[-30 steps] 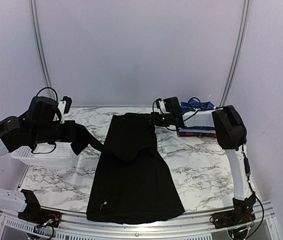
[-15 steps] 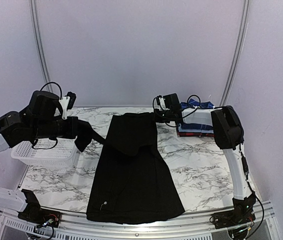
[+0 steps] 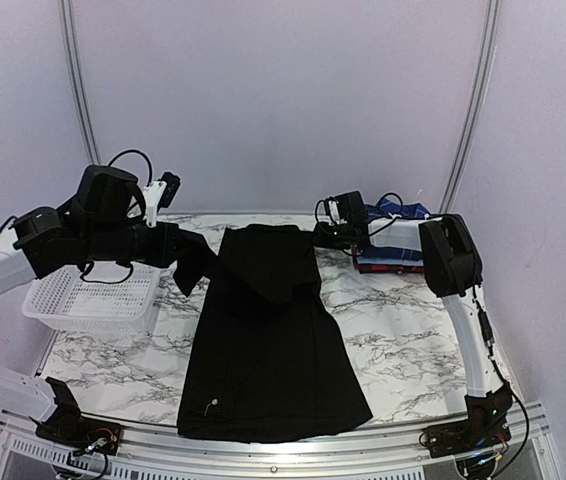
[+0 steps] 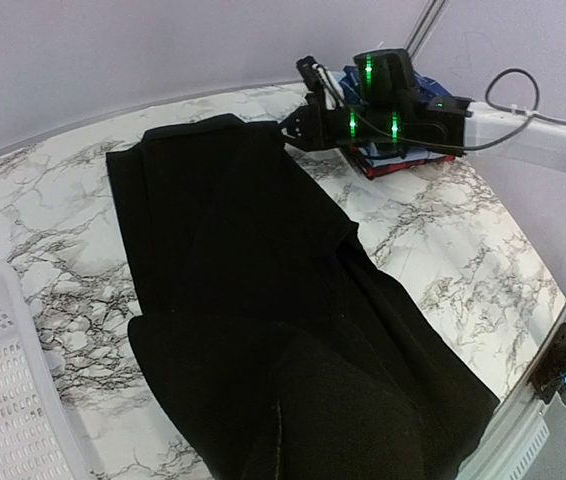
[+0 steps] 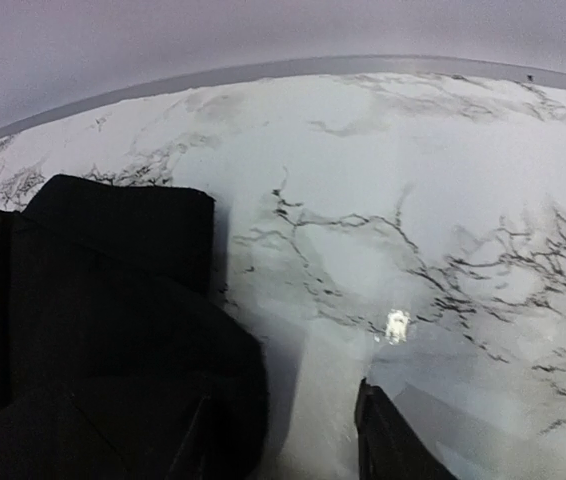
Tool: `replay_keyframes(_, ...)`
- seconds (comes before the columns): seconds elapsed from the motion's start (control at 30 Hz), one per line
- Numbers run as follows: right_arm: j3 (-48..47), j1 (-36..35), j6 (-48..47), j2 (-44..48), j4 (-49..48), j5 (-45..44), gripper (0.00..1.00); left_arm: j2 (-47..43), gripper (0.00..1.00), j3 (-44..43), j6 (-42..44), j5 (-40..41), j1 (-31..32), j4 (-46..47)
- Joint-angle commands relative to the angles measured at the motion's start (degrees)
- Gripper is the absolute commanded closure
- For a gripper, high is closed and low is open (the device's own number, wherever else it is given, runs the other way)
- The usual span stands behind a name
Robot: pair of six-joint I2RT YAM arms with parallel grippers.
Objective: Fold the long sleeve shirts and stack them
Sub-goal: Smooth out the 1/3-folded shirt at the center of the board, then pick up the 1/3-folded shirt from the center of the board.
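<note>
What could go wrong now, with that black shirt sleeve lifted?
1. The left hand is shut on a lifted sleeve of the black long sleeve cloth shirt; a hard pull could drag or rumple its body, whose hem lies at the near edge of the marble table.
2. The right hand sits beside the shirt's far corner, near the stack of folded coloured shirts; a wide swing could topple it.

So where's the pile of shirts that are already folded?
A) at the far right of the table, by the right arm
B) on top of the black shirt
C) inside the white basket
A: the folded stack lies on the marble table at its far right, apart from the black shirt and nowhere near the white basket.
</note>
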State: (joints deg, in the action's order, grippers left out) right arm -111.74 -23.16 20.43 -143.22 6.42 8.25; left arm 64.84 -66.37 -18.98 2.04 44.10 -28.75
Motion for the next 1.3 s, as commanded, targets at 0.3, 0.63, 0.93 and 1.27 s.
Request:
replay_keyframes(0.3,47.22,-5.88,2.86,41.76,-3.62,-2.26,0.47,15.84,1.00,-20.39,1.83,19.02,-0.63,4.96)
replay_keyframes(0.63,70.24,-23.47,18.64,67.36,7.55,-11.57,0.53,26.51,1.00,-34.65,11.24,21.01,-2.01,12.89)
replay_keyframes(0.93,79.15,-44.24,40.10,81.57,24.05,-16.96,0.58,28.55,1.00,-35.52,14.41,18.90,-3.65,21.22)
replay_keyframes(1.27,81.92,-56.90,54.87,82.52,30.89,-19.01,0.65,29.51,1.00,-35.23,13.74,15.81,-3.84,25.90)
